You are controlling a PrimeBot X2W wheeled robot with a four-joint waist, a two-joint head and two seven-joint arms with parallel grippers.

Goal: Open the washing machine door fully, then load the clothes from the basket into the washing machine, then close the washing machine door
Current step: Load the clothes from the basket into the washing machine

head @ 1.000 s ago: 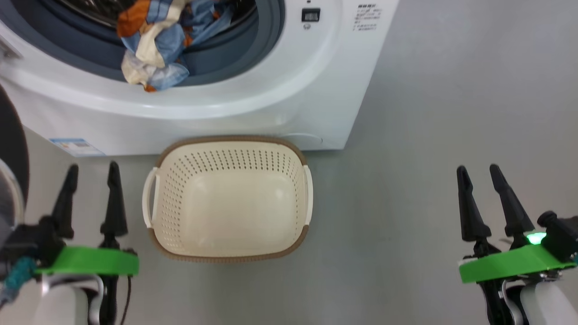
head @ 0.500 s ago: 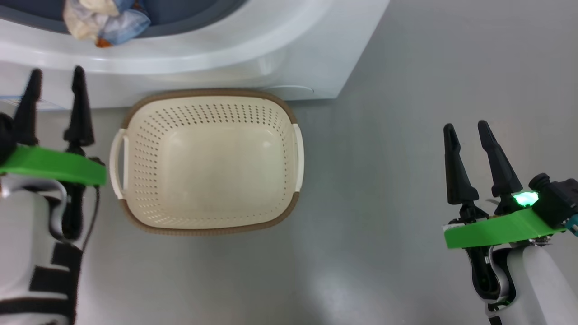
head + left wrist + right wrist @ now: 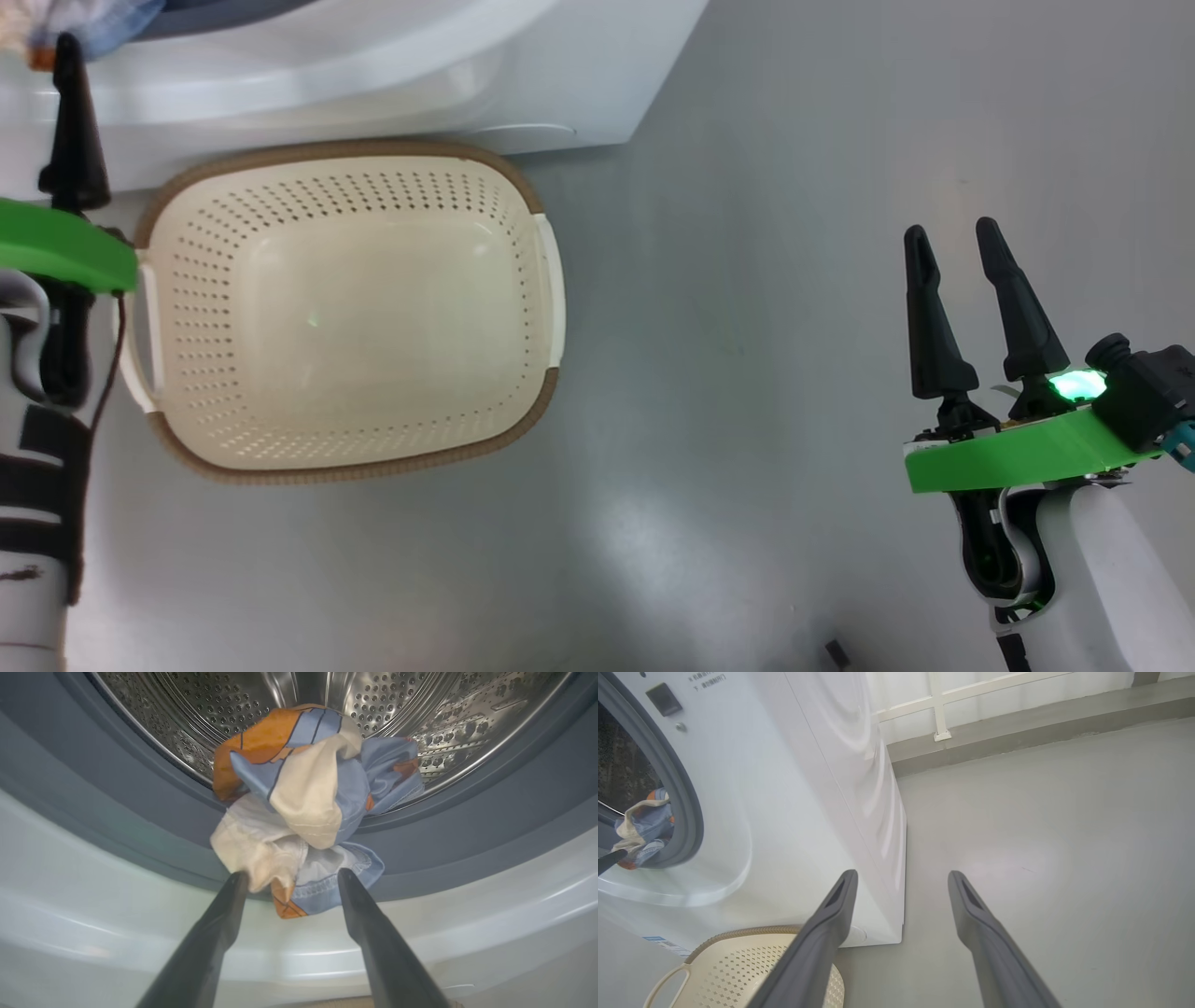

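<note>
Head camera has swung since a second ago, so the basket (image 3: 345, 308) and washing machine (image 3: 808, 788) slid left and up in the head view. That's the camera, not them. Real change: left hand (image 3: 290, 873) went from beside the basket's left handle forward to the machine's opening.

Status:
- basket: empty, on the floor (image 3: 747, 373), right against the machine's front or just short of it, can't tell which.
- clothes (image 3: 303, 807): one bundle, centre of the left wrist view. Upper part is inside the drum (image 3: 210, 714), lower part is draped over the rubber ring (image 3: 117, 812), with the hem hanging onto the white lip.
- left hand: fingers spread wide, holding nothing, tips either side of the hanging hem.
- right hand (image 3: 951, 229): lower right of the head view, spread wide, empty, well apart from everything.

My read: loading is nearly done, and the tail needs tucking in before the door goes shut.

How I'd do it:
- close on the hanging part, not the top of the bundle.
- lift it over the ring, carry it deep into the drum, and release well past the ring, since soft cloth will likely slump back.
- check no hem is left on the ring, or the door may trap it.
- leave the right hand parked.
</note>
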